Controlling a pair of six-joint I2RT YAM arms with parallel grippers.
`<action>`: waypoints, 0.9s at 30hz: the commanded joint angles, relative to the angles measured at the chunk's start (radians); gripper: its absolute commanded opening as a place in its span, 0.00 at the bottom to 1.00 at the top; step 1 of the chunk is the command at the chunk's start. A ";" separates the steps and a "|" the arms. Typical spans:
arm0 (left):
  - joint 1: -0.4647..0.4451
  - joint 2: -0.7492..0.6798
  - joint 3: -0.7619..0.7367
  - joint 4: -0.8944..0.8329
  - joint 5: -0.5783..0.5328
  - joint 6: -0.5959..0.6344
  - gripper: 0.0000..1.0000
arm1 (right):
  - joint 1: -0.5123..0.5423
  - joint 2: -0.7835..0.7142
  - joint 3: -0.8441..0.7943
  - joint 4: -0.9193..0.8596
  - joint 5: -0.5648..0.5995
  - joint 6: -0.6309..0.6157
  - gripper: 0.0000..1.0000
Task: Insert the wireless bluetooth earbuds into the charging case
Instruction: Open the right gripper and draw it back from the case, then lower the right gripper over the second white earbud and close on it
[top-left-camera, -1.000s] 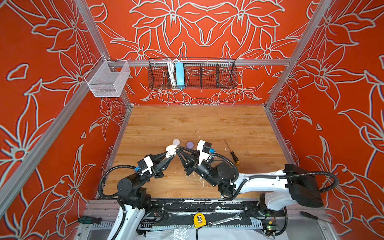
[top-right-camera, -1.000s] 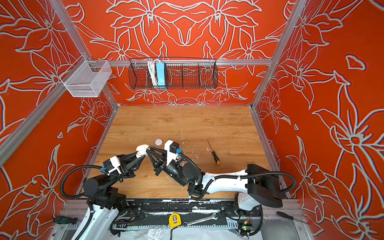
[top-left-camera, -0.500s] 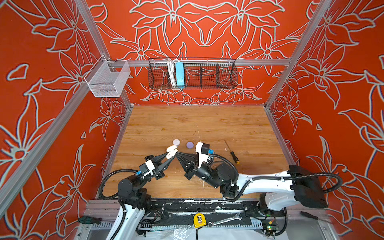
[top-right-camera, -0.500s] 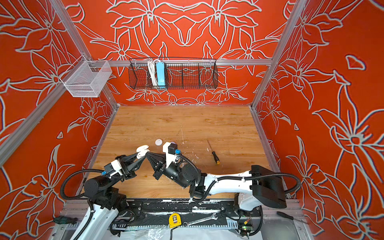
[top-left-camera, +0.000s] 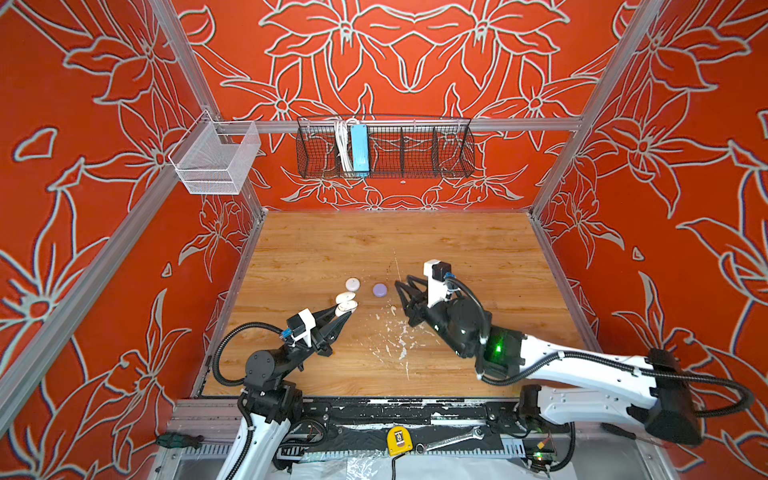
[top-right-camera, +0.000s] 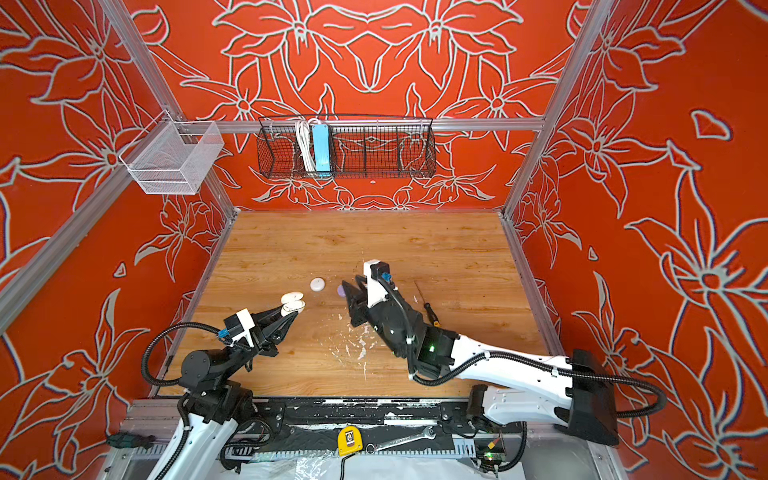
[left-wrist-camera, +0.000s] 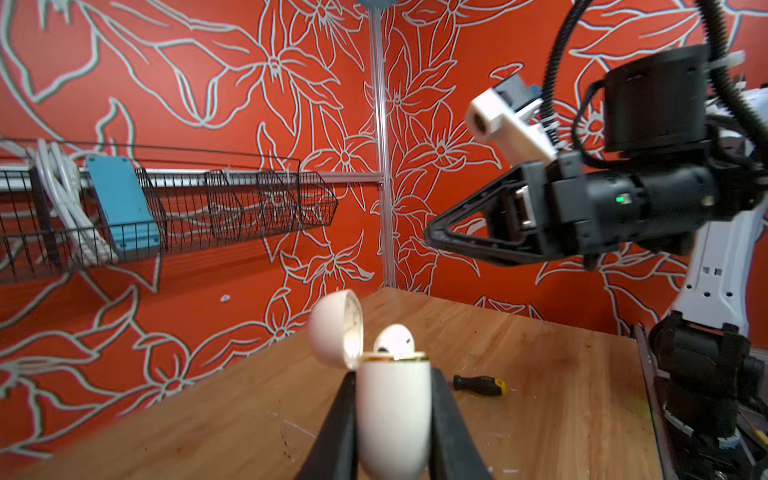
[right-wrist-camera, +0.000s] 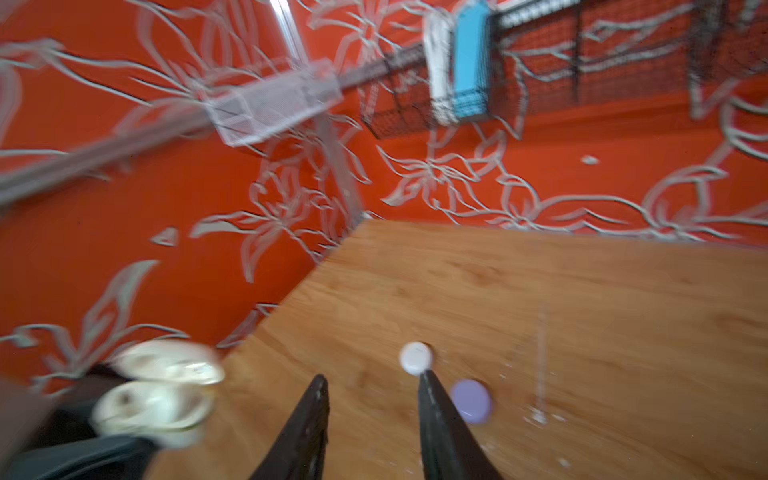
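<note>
The wooden table carries a few things. The right jaws hang above it, parted and empty, well apart from the left jaws. The left jaws are clenched on the cream charging case, whose lid is hinged open. A screwdriver lies behind the right jaws; it shows in a top view and the left wrist view. A white round case and a lavender round case lie just past the right jaws' tips. In a top view those jaws half hide the lavender one. Only the left wrist view shows a white earbud sitting in the case's mouth.
</note>
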 joint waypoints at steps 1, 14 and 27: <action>-0.004 -0.070 -0.007 -0.153 -0.081 -0.034 0.00 | -0.091 0.102 0.040 -0.298 -0.081 0.101 0.44; -0.004 -0.122 0.024 -0.350 0.055 0.048 0.00 | -0.186 0.711 0.591 -0.794 -0.372 0.047 0.52; -0.004 -0.122 0.025 -0.347 0.068 0.046 0.00 | -0.189 0.865 0.693 -0.925 -0.359 0.033 0.54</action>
